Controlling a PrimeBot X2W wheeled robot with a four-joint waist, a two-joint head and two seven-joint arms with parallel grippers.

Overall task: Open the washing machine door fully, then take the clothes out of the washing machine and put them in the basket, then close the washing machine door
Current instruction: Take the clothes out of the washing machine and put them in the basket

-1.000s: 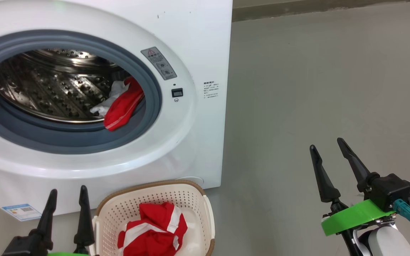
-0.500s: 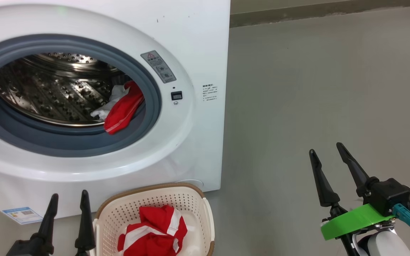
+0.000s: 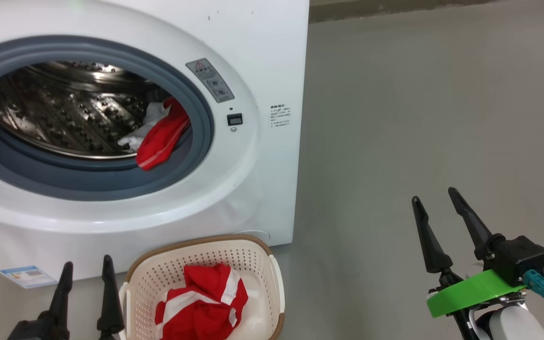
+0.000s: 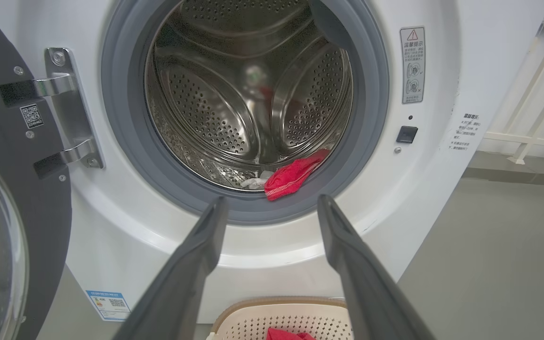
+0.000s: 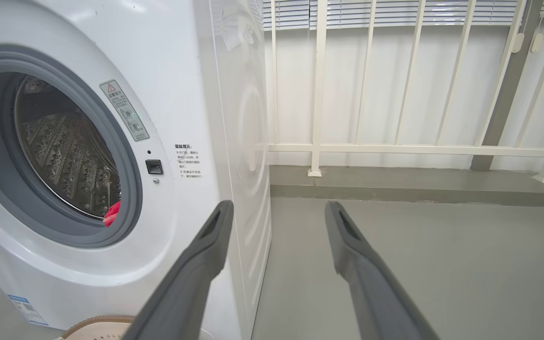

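Note:
The white washing machine (image 3: pixel 262 61) stands with its drum open. The washing machine door (image 4: pixel 12 141) is swung out to the left on its hinge. One piece of the clothes (image 3: pixel 161 137), red with white, lies over the grey ring at the drum's lower right (image 4: pixel 295 174). More red-and-white clothes (image 3: pixel 201 302) lie in the basket (image 3: pixel 158 278) on the floor below the drum. To the left of the basket my left gripper (image 3: pixel 87 264) is open and empty, pointing at the drum's lower edge (image 4: pixel 273 200). Off to the right, over bare floor, my right gripper (image 3: pixel 433 197) is also open and empty.
Grey floor (image 3: pixel 418 118) stretches to the right of the machine. A white railing (image 5: pixel 395 148) on a low kerb stands behind it. A blue label (image 3: pixel 26 276) is stuck low on the machine's front.
The head camera has shifted slightly up and down. My left gripper has sunk a little toward the bottom edge beside the basket. Both grippers stay open; the clothes have not moved.

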